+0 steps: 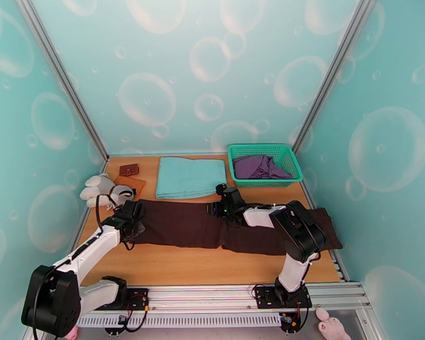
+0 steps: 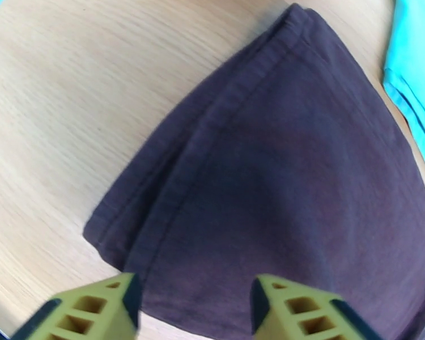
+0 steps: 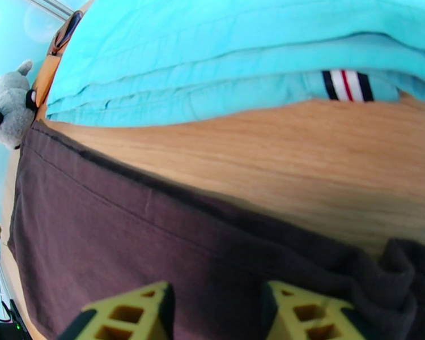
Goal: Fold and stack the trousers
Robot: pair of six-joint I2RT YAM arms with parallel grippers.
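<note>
Back right, the basket (image 1: 233,165) holds a purple garment (image 1: 258,166); end effectors (image 2: 194,290) (image 3: 218,301) stand half-open over the trousers (image 1: 184,225).

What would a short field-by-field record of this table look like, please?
trousers: dark brown, stretched left to right on the table, not yet folded short
left gripper: jaws apart, over the hem end
right gripper: jaws apart, over the far edge near mid-length
teal cloth: folded, behind the trousers, apart from them
basket: green, far right, holds a purple garment

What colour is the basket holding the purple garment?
Green, with mesh walls; the basket shows best in the top external view.
</note>
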